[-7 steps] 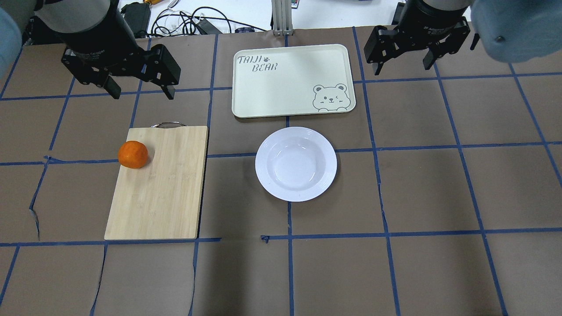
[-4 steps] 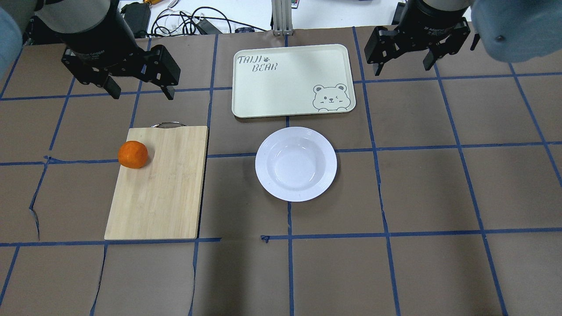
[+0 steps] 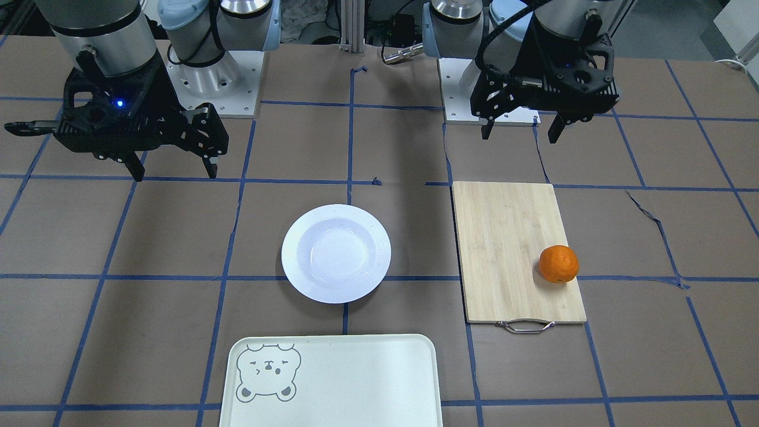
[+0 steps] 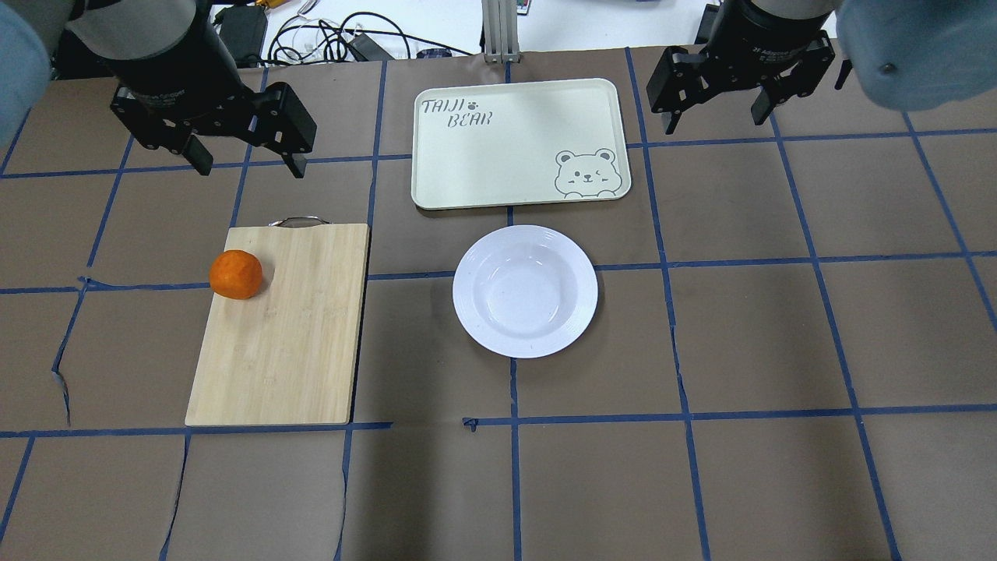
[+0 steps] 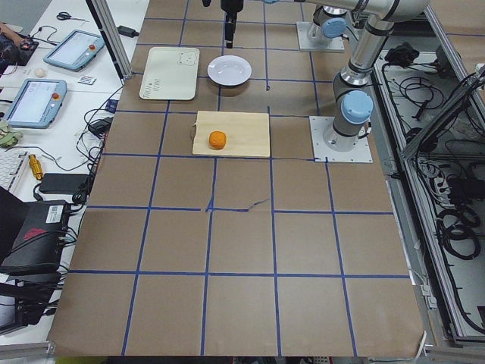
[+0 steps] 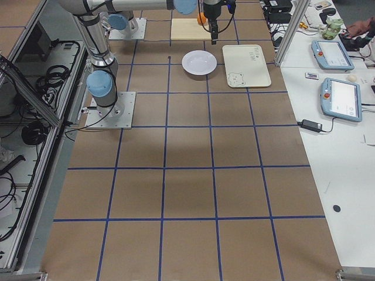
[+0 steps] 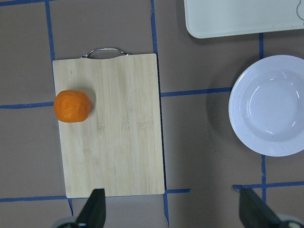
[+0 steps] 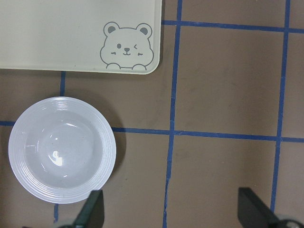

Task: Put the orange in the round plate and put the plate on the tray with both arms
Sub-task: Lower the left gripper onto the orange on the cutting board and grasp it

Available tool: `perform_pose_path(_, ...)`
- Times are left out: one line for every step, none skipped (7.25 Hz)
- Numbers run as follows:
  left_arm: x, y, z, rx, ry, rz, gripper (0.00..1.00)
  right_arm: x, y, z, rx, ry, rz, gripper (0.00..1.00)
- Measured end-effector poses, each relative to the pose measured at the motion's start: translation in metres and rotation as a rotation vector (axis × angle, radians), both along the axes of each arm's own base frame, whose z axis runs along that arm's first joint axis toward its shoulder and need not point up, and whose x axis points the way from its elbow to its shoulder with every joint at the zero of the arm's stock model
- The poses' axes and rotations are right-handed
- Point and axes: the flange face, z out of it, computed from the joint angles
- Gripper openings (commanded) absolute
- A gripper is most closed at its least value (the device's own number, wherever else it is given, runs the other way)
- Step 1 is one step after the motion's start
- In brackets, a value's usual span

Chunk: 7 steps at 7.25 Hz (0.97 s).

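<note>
You've got silver-grey arms (image 3: 98, 35) w/ light-blue joint caps (image 3: 178, 15), white base plates (image 3: 237, 89). Right gripper (image 3: 175, 173) black w/ blue LED (image 3: 120, 103); left gripper (image 3: 519, 133) black, black cable (image 3: 485, 50).

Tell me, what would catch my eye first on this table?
The bright orange stands out most, sitting at the edge of a pale wooden cutting board on the robot's left side. In the middle lies an empty white plate, with a cream tray bearing a cartoon bear just beyond it. The left gripper and right gripper hang open in the air, one at each side, holding nothing.
</note>
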Motion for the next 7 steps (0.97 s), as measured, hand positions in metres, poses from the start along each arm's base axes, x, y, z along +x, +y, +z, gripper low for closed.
perform_pose_path(0.01, -0.014, -0.027, 0.029, -0.005, 0.005, 1.0, 0.0, 0.0, 0.0, 0.0, 0.0, 0.0, 1.0)
perform_pose_path(0.033, -0.031, -0.063, 0.053, -0.013, 0.014, 1.0, 0.0, 0.0, 0.0, 0.0, 0.001, 0.0, 1.0)
perform_pose_path(0.065, -0.047, -0.104, 0.073, -0.024, 0.023, 1.0, 0.0, 0.0, 0.0, 0.001, 0.001, 0.0, 1.0)
perform_pose_path(0.096, -0.057, -0.147, 0.097, -0.051, 0.033, 1.0, 0.0, 0.0, 0.0, 0.001, 0.001, 0.001, 1.0)
perform_pose_path(0.12, -0.061, -0.185, 0.135, -0.086, 0.03, 0.96, 0.001, 0.0, 0.0, 0.0, 0.001, 0.001, 1.0)
perform_pose_path(0.135, -0.06, -0.218, 0.173, -0.105, 0.004, 0.96, 0.001, 0.0, 0.0, -0.001, 0.0, 0.001, 1.0)
perform_pose_path(0.146, -0.062, -0.245, 0.19, -0.117, -0.023, 0.94, 0.001, 0.0, 0.0, -0.001, 0.0, 0.001, 1.0)
